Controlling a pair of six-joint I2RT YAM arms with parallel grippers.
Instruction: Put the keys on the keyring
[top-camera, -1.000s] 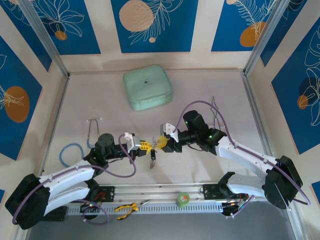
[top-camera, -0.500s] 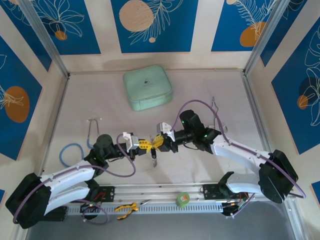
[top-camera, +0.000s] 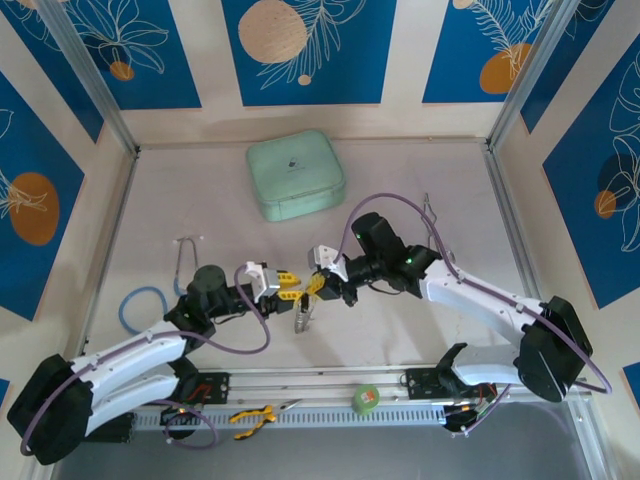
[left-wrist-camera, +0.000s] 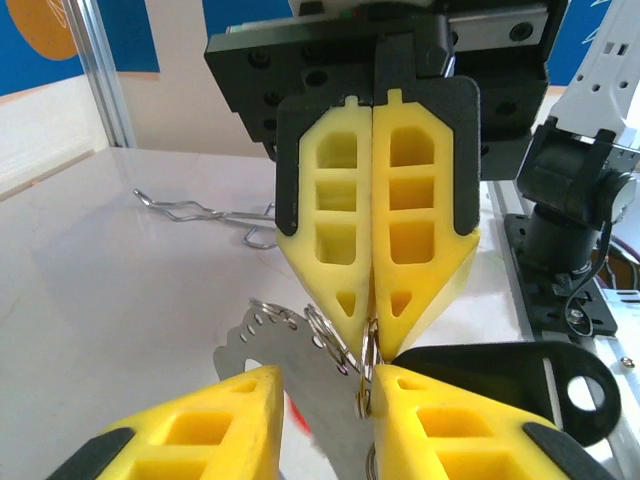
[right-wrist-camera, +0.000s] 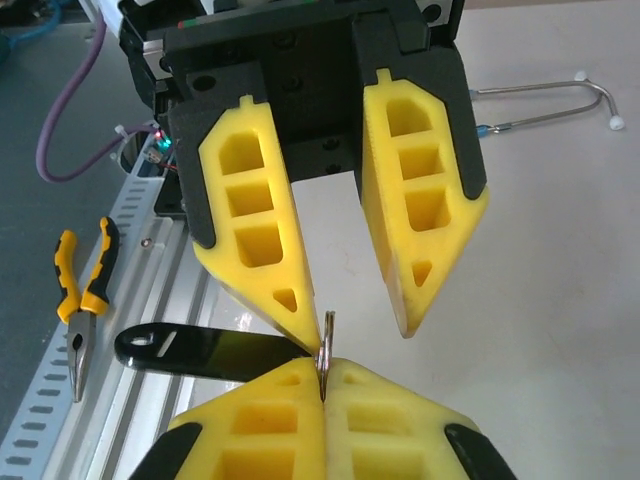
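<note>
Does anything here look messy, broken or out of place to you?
Nothing is spilled or broken. The only stray things are yellow-handled pliers and a green tape roll, which lie on the slotted rail at the near edge rather than with the other items.

I have the mint-green square zip case (top-camera: 296, 176) at the table's (top-camera: 200, 190) back centre. In front of it, the left gripper (top-camera: 292, 284) and right gripper (top-camera: 318, 285) meet tip to tip, with the thin silver keyring (right-wrist-camera: 325, 345) between them and the flat metal keys (top-camera: 303, 318) hanging below. The blue cord loop (top-camera: 140, 300) lies far left. The green tape roll (top-camera: 366, 398) sits on the near rail, right of the yellow-handled pliers (top-camera: 252, 415).
</note>
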